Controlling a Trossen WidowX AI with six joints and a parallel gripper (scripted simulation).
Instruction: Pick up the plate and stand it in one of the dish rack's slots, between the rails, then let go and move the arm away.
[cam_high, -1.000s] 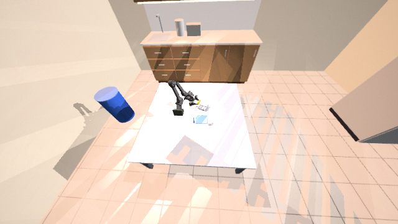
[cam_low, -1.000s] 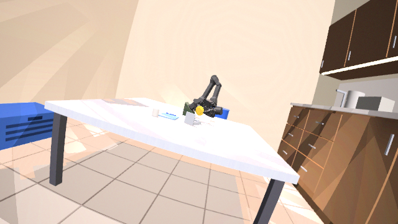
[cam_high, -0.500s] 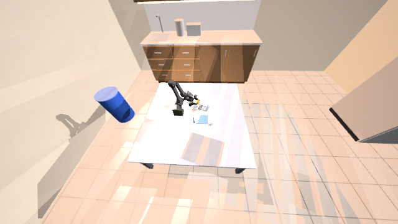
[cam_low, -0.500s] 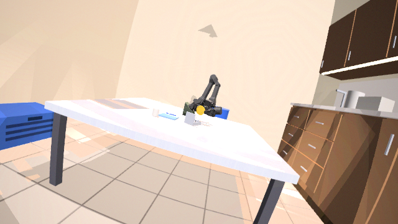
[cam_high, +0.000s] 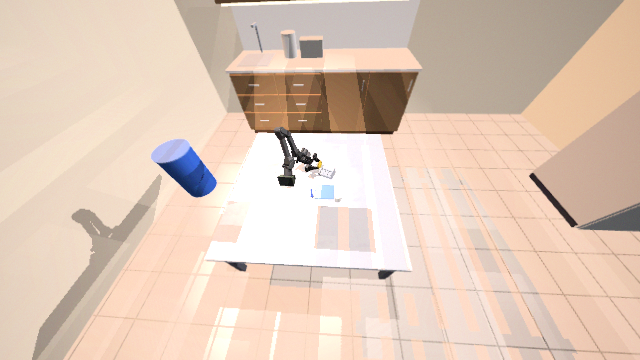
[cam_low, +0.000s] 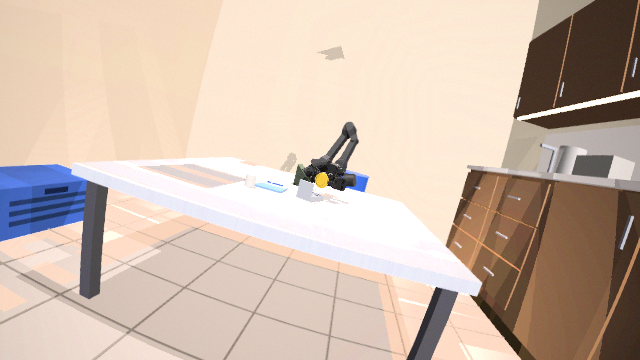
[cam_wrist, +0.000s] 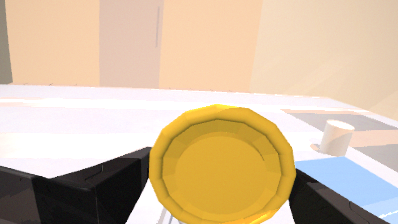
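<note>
Claw (cam_wrist: 220, 200) clamped on yellow plate (cam_wrist: 221, 165), held upright | over rack (cam_low: 306, 191) near bench's middle | slotting, release, retreat left.

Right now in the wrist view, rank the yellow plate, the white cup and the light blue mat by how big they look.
1. Yellow plate, held in the gripper; it sits closest to the camera, which inflates it.
2. Light blue mat, partly cut off by the frame.
3. White cup, clearly smallest.
</note>
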